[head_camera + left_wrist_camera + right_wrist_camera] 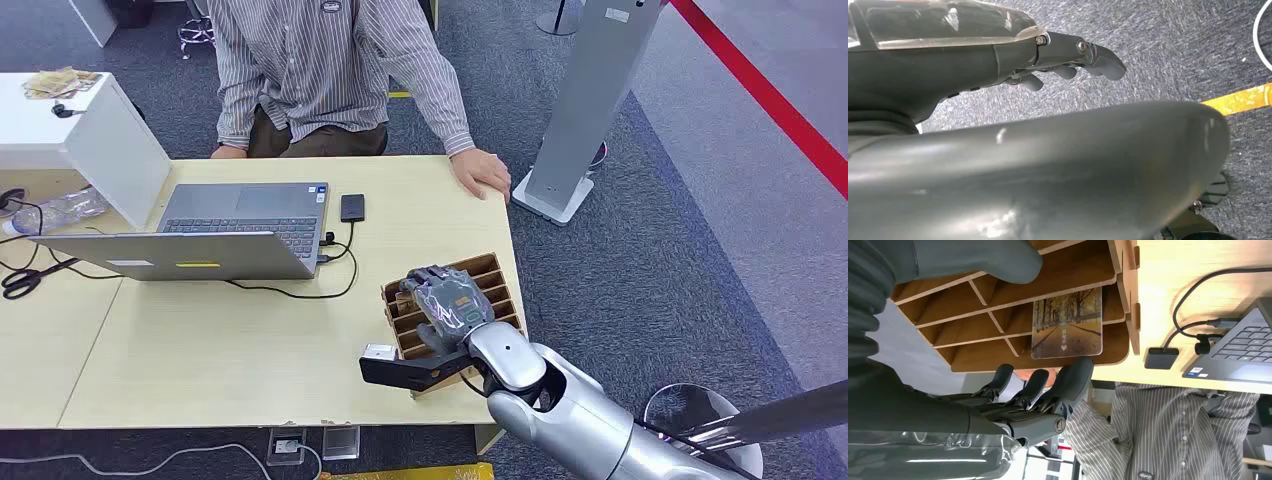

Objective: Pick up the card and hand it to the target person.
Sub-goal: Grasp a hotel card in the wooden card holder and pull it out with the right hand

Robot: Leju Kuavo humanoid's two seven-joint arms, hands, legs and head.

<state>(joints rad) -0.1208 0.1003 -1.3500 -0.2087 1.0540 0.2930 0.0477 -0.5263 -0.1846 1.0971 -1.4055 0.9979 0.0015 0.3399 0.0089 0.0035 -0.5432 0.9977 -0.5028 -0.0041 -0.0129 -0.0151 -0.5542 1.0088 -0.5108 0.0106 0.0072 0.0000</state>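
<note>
Our right hand (pixel 447 305) hovers over the wooden slotted rack (pixel 497 278) on the desk (pixel 200 350), thumb and fingers (pixel 1068 382) spread either side of the card (pixel 1067 329), not yet touching. We judge the card stands upright in its slot for easy pinching. The person (pixel 330 70) waits opposite.

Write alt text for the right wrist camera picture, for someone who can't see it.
The robot's right hand is open around a picture card standing in a wooden slotted rack, thumb on one side and dark fingers on the other. Beyond sit a laptop and a person in a striped shirt.
</note>
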